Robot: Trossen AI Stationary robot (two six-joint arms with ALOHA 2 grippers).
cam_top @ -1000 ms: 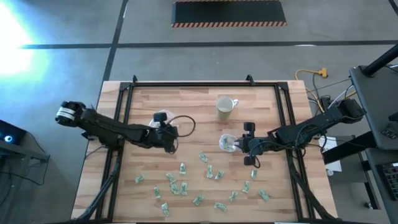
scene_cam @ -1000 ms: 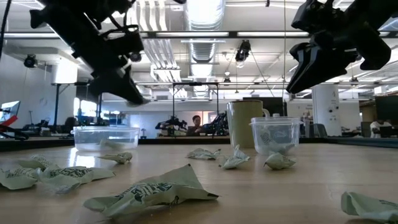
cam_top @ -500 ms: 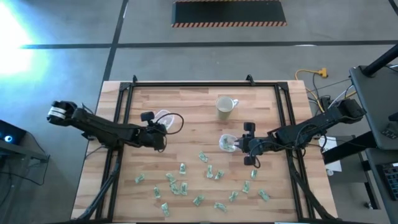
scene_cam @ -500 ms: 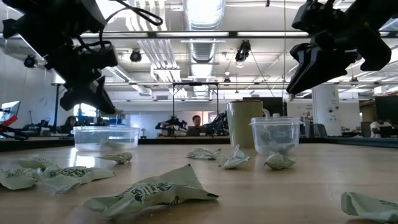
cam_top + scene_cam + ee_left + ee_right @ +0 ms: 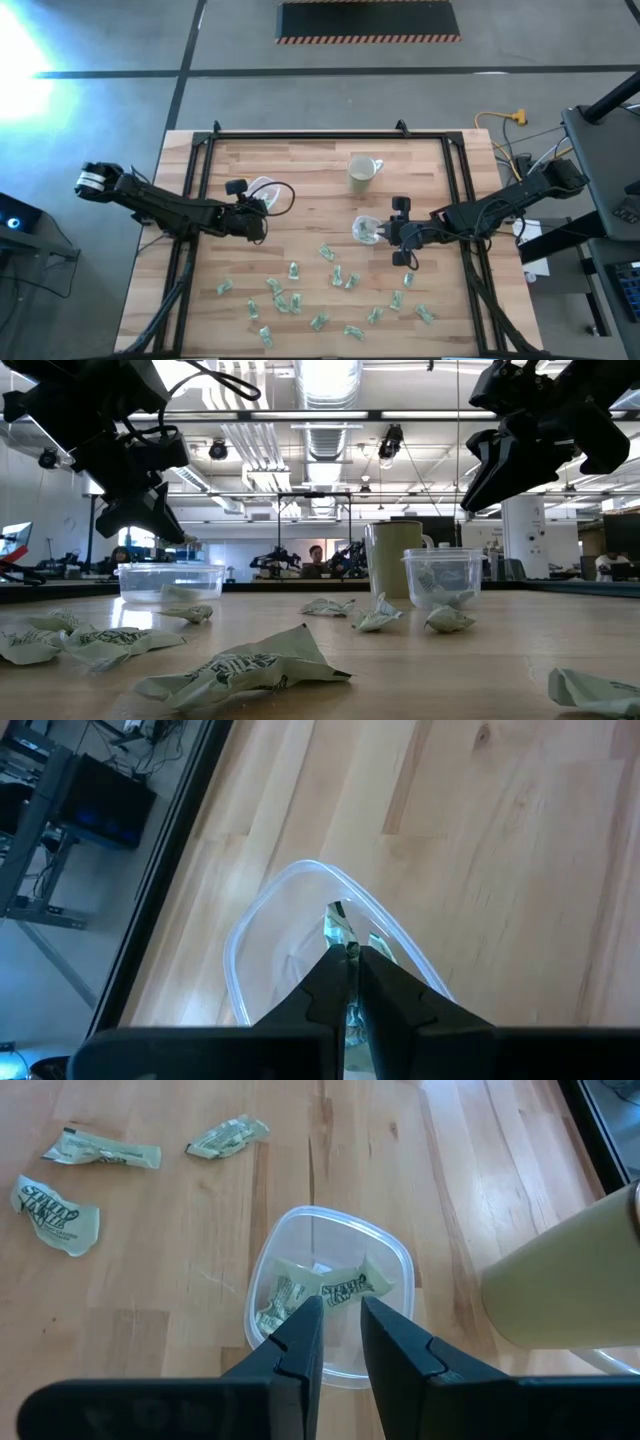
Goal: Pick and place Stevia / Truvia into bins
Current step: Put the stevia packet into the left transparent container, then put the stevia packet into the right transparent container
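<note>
Several green-and-white Stevia packets (image 5: 295, 300) lie flat on the near half of the wooden table. My left gripper (image 5: 349, 958) hangs over the wide clear bin (image 5: 262, 935), shut on one packet (image 5: 338, 926); the low view shows it (image 5: 183, 538) above the bin's rim (image 5: 170, 570). My right gripper (image 5: 338, 1320) is nearly closed and empty, just above the small squarish cup (image 5: 300, 1230). That cup holds a few packets (image 5: 345, 1287) and stands on its base (image 5: 365, 230). My left gripper pinches one packet between its two fingertips (image 5: 330, 970). The packet's end (image 5: 336, 918) sticks out past the tips. The fingers slant downward toward the wide bin. The packet is lifted clear, above the bin's opening.
A pale mug with a handle (image 5: 362, 172) stands just beyond the small cup, toward the far edge. Black rails (image 5: 195, 200) run along the table's left and right sides. Two loose packets (image 5: 55, 1205) lie close to the cup. People and equipment show in the room behind.
My left gripper drew back toward the table's left edge and sank a little, staying over the wide bin, then held still. The right gripper has kept its place above the small cup.
</note>
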